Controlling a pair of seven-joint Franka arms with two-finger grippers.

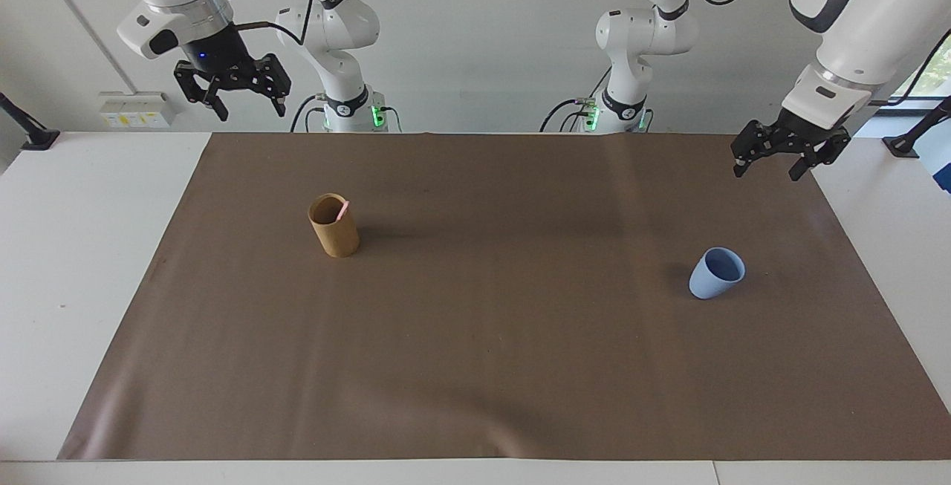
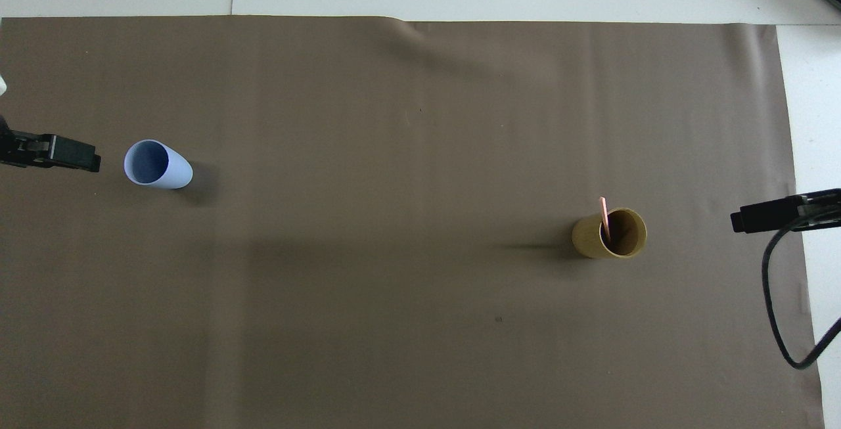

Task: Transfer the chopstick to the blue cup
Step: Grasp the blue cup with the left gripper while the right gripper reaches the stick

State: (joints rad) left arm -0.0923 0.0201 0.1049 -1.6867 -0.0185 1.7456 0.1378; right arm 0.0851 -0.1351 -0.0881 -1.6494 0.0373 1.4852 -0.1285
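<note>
The chopstick [image 1: 342, 210] stands in the tan holder [image 1: 333, 226] toward the right arm's end of the bench. The blue cup [image 1: 717, 272] stands toward the left arm's end. Both grippers, left [image 1: 769, 160] and right [image 1: 241, 99], hang in the air, jaws spread, holding nothing.

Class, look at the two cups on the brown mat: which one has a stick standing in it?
The tan cup, toward the right arm's end of the table, holds the pink stick. The blue cup is empty.
</note>
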